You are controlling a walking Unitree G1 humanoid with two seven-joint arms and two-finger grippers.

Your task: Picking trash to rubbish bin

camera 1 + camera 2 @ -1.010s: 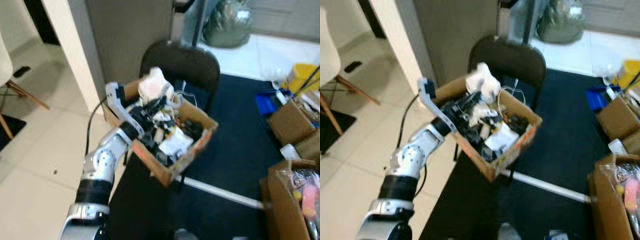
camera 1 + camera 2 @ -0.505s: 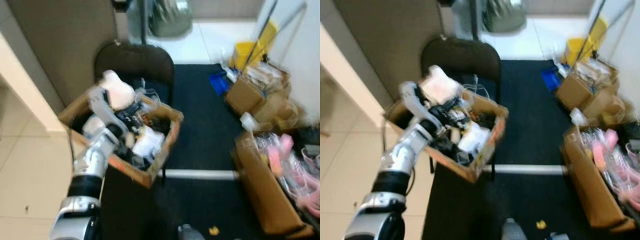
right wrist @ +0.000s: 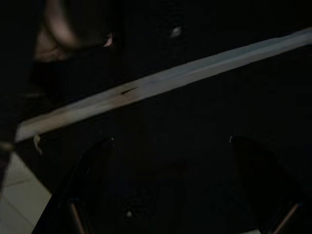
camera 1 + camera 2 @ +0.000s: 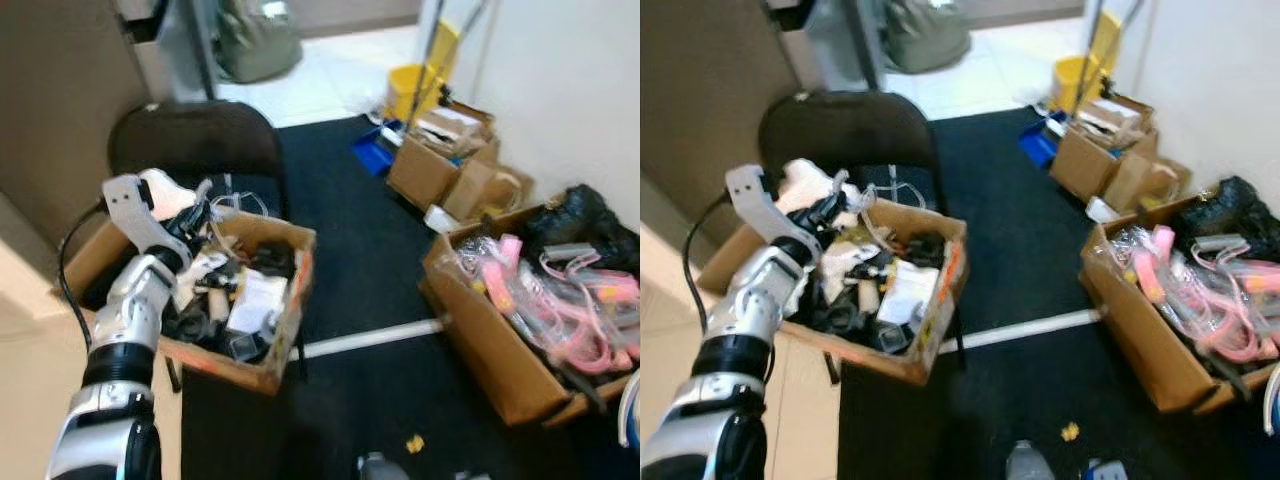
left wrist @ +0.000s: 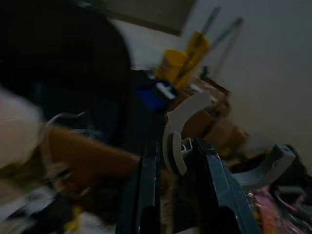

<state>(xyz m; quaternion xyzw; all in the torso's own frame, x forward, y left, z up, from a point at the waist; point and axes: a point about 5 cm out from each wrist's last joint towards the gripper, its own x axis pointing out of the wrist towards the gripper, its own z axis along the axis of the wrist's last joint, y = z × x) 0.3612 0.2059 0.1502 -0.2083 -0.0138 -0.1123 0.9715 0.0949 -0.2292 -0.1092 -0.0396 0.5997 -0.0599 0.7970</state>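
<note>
Nearby: black chair (image 4: pixel 195 145) behind cluttered box (image 4: pixel 285 330) | pink-filled carton (image 4: pixel 490 340) right

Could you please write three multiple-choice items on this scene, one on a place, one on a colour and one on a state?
1. Where does the cluttered cardboard box rest?
A. on the black chair
B. on top of the yellow bucket
C. on a white shelf

2. What colour are the plastic items in the large box by the wall?
A. green
B. pink
C. orange

3. What is the left end effector doing?
A. hanging beside the robot
B. reaching over the cluttered box's contents
C. holding the yellow bucket

Answers: 1 A, the chair's dark back rises just behind the box and a leg shows below it. 2 B, the tangle in that box is pink. 3 B, the silver arm stretches forward with its black fingers above the clutter.
</note>
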